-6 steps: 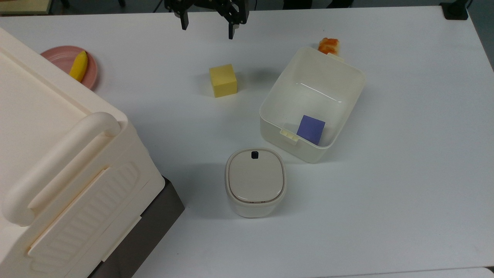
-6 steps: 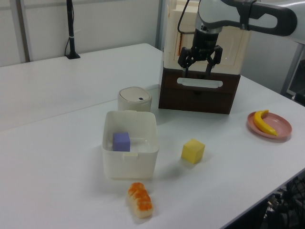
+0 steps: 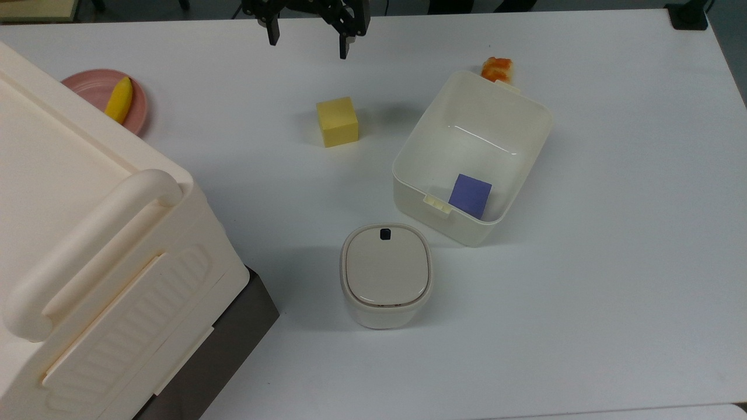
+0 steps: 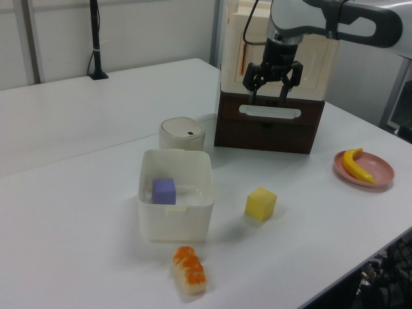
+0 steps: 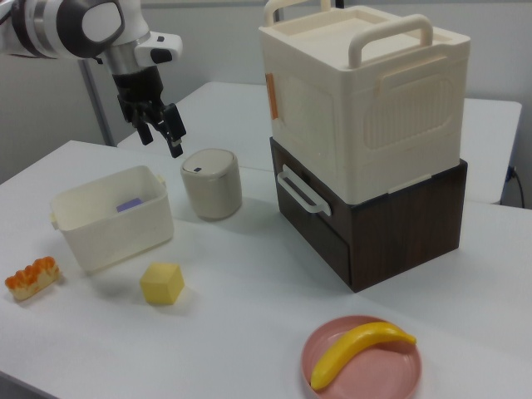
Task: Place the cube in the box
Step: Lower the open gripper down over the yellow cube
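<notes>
Cube: we see the cube (image 3: 337, 121) as a plain matte yellow block with soft edges, resting on the white table (image 3: 613, 291); in the top view it lies at about 9 o'clock from the box, apart from it.
Box: we see the box (image 3: 525, 105), a cream-white tub with rounded corners and a small tab handle; a flat purple-blue block (image 3: 470, 196) lies inside, near its 6 o'clock wall in the top view.
Writing: we can read no label or brand on anything.
Gripper: we see the gripper (image 3: 308, 42) above the table at 12 o'clock from the cube in the top view, fingers spread apart and holding nothing.
Plate: the pink plate (image 5: 332, 374) carries a banana (image 5: 359, 351).
Bin: the small lidded bin (image 3: 386, 275) has its lid down.
Crate: the large cream crate (image 5: 366, 91) sits on a dark brown drawer unit (image 5: 391, 233).
Other: an orange-topped food piece (image 4: 188, 270) lies just beside the box.
</notes>
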Tool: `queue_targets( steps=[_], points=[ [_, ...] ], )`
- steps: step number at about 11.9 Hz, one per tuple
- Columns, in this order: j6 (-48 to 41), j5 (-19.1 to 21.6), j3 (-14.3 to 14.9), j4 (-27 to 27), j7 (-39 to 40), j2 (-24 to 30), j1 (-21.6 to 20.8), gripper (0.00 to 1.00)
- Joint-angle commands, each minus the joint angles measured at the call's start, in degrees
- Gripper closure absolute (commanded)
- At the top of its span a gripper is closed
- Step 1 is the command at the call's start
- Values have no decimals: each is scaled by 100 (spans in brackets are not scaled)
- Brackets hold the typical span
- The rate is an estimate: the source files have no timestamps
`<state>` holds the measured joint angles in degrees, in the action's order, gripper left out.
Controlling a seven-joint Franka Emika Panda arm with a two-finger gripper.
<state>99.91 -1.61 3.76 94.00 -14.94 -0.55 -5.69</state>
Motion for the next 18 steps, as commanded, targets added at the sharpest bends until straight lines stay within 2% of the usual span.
queue_targets(
  steps=[1,5,7,10,12,13,14,16,18],
  points=[
    [152,152,63,136,166,108,-37,0],
    [143,152,55,250,288,160,-37,0],
    [160,134,20,766,780,335,-37,0],
    [169,81,-16,1374,1361,520,-309,0],
    [440,64,-16,2268,2035,940,-467,0],
    [537,64,-16,2516,2134,1004,-468,0],
    [643,64,-7,2605,2153,969,-459,0],
    [1273,46,-7,3148,2205,969,-459,0],
    [1671,-120,2,3344,2232,725,-424,0]
  ],
)
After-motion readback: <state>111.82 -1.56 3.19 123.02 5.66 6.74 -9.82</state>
